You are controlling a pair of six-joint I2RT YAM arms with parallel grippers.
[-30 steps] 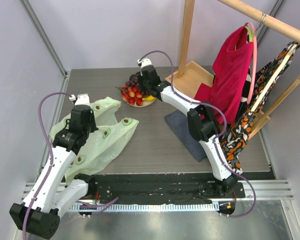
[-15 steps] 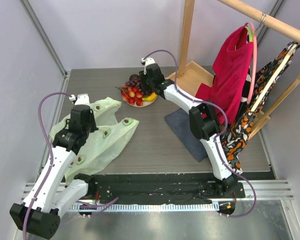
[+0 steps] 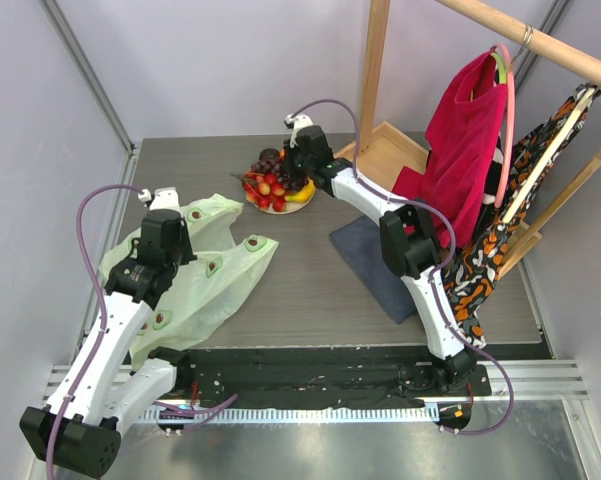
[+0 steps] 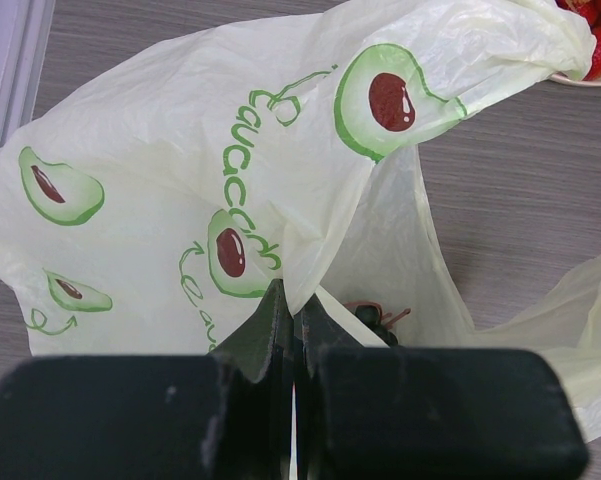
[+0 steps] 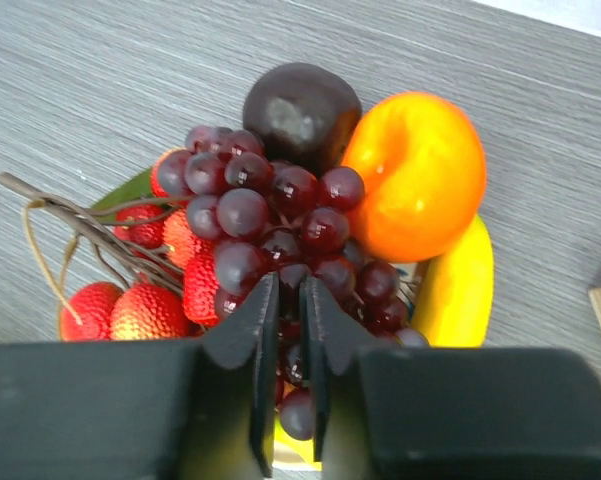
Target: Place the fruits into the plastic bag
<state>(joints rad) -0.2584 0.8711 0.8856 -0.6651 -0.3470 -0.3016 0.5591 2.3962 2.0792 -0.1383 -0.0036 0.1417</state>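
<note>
Right arm [image 3: 365, 200] has swung slightly right, but its fingers [image 5: 250, 340] still sit over the middle of the fruits [image 3: 275, 185]. The dark round fruit [image 3: 270, 155] is more uncovered. The purple cable [image 3: 325, 102] loop shifted right with the wrist.

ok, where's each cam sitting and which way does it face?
Top external: fixed above and behind the bases, looking down on the table; both arms show.
Left wrist: on the left arm, looking along the left gripper, shut on the plastic bag.
Right wrist: on the right arm, looking down past the right gripper at the grape bunch and orange.
Shared: top and left wrist both show the plastic bag; top and right wrist the fruits.
</note>
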